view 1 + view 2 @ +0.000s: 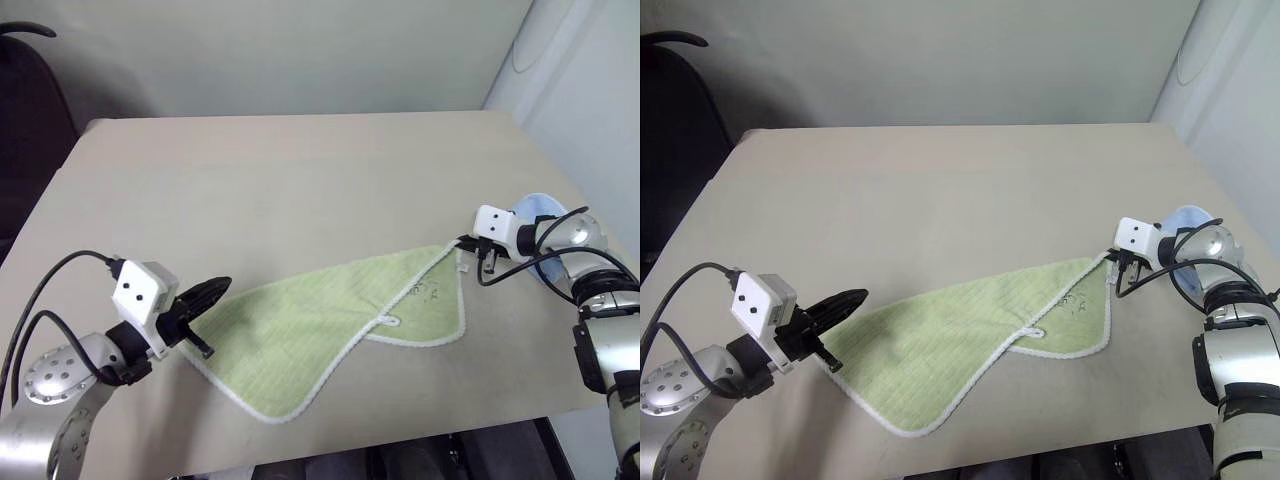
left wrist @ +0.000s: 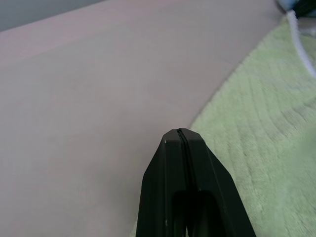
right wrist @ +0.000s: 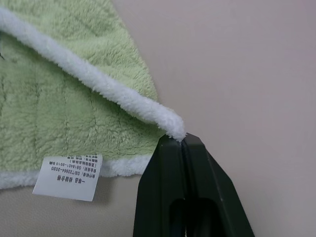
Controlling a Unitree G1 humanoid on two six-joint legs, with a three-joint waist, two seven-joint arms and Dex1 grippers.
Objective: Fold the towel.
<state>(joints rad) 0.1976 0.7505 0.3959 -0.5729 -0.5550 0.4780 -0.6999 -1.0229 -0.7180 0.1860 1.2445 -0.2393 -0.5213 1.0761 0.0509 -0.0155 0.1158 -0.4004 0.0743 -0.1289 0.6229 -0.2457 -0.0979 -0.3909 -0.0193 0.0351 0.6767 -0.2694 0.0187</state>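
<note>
Lying near the table's [image 1: 300, 170] front edge: one towel [image 1: 330, 325], light green ribbed terry, white edging, small white loop [image 1: 395, 320], care label [image 3: 69, 177], partly folded over itself. Right gripper [image 3: 183, 140], angled down, is closed on its far right corner. Left gripper [image 1: 215, 290], closed and holding nothing, rests beside the left corner. One blue cloth [image 1: 540, 215] lies behind the right arm.

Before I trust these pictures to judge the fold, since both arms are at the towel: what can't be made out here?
- Left gripper: fingers shut, but its own fingers hide part of the towel's edge.
- Right gripper: shut at the white-edged corner; the tips hide how much cloth is caught.
- Label: print too small to read.
- Light blue cloth: mostly hidden behind the right arm.
</note>
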